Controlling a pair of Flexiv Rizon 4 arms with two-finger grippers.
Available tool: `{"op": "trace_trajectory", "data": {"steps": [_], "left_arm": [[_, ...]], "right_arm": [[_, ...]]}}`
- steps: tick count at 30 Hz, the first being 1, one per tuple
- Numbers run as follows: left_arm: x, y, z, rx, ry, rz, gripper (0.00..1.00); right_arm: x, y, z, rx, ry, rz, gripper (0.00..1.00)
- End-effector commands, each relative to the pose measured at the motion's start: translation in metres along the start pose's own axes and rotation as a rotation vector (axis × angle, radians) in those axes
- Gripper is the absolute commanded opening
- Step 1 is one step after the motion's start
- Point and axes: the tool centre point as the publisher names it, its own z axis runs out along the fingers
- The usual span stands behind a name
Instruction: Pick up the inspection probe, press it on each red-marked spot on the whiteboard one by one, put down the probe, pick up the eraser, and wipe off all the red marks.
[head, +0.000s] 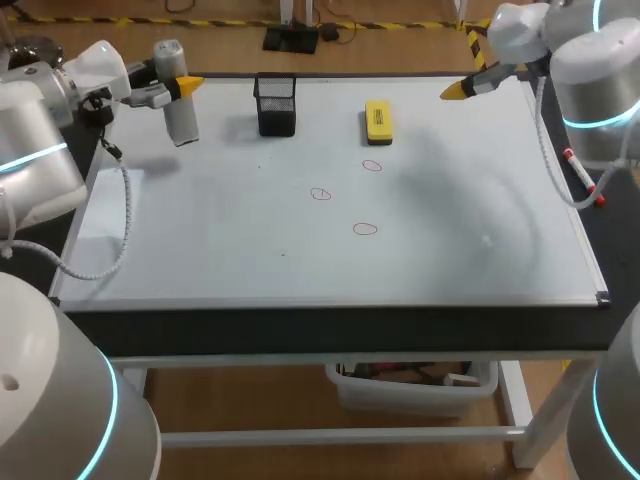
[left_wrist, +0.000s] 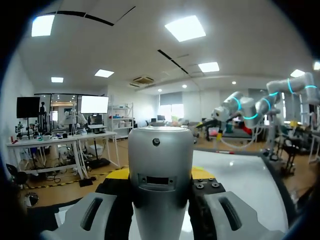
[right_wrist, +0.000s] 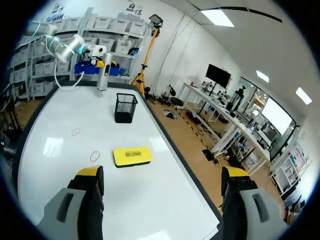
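Whiteboard (head: 450, 250), red marks (head: 365, 229) — left gripper (head: 185, 88) tight on probe (head: 182, 122), right gripper (head: 458, 90) wide, empty.

Head cam is looking down from above and behind the robot, well back, taking in the whole whiteboard (head: 200, 240). Left wrist cam is sitting hard up against the probe (left_wrist: 161, 165) and facing level across the board toward the right arm (left_wrist: 240, 107). Right wrist cam is looking down and across from the far right corner, farther off, sharing the eraser (right_wrist: 131, 156), mesh cup (right_wrist: 125, 107), red marks (right_wrist: 94, 156) and probe with the head cam.
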Motion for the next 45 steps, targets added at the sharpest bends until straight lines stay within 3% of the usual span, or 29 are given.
{"op": "trace_trajectory", "data": {"steps": [1,10,16,42,45], "left_arm": [[0.003,0.000,0.000,0.005,-0.046,0.003,0.00],[0.003,0.000,0.000,0.005,-0.046,0.003,0.00],[0.003,0.000,0.000,0.005,-0.046,0.003,0.00],[0.003,0.000,0.000,0.005,-0.046,0.003,0.00],[0.003,0.000,0.000,0.005,-0.046,0.003,0.00]], "right_arm": [[-0.001,0.006,0.037,0.133,0.233,-0.095,1.00],[0.026,0.022,0.089,0.229,0.384,-0.345,1.00],[0.033,0.020,0.106,0.286,0.423,-0.471,1.00],[0.034,0.021,0.106,0.280,0.443,-0.452,1.00],[0.021,0.017,0.111,0.263,0.444,-0.517,1.00]]}}
